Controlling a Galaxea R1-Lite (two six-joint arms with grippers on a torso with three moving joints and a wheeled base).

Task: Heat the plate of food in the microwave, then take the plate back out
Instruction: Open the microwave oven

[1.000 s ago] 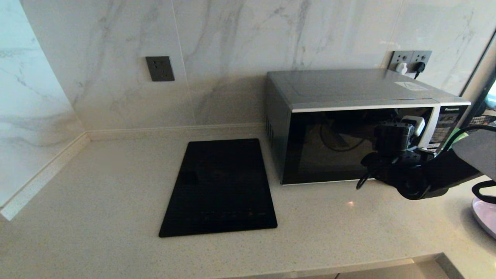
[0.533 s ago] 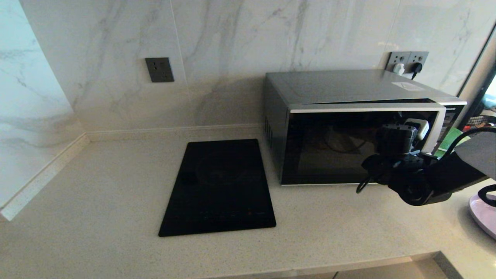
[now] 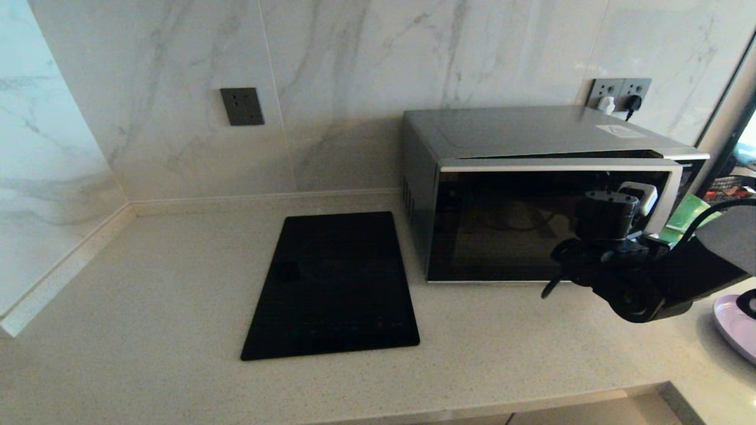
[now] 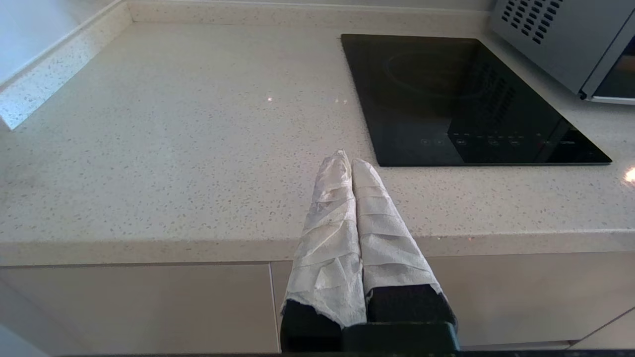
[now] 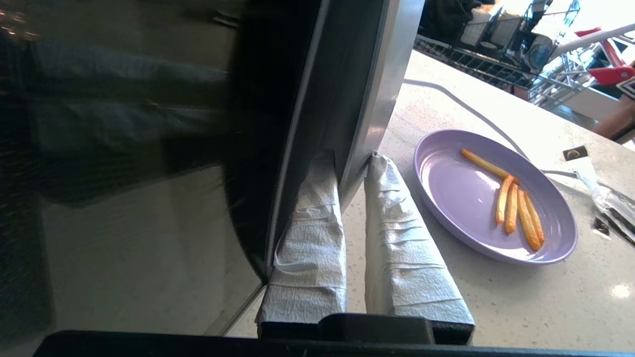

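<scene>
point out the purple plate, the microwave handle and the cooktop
purple plate (image 5: 461,198), right wrist view, bare inner surface.
microwave handle (image 5: 384,84), right wrist view, silver bar.
cooktop (image 3: 336,277), head view, glass centre.

The right arm (image 3: 667,277) is showing black, rounded housings with a black cable looping beside; crinkled white wrapping is covering both end effectors' fingers (image 5: 307,238) above black bases.

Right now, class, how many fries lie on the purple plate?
5, all on the plate of food: one long fry toward its centre, and four side by side nearer the rim. None seems hidden.
</scene>
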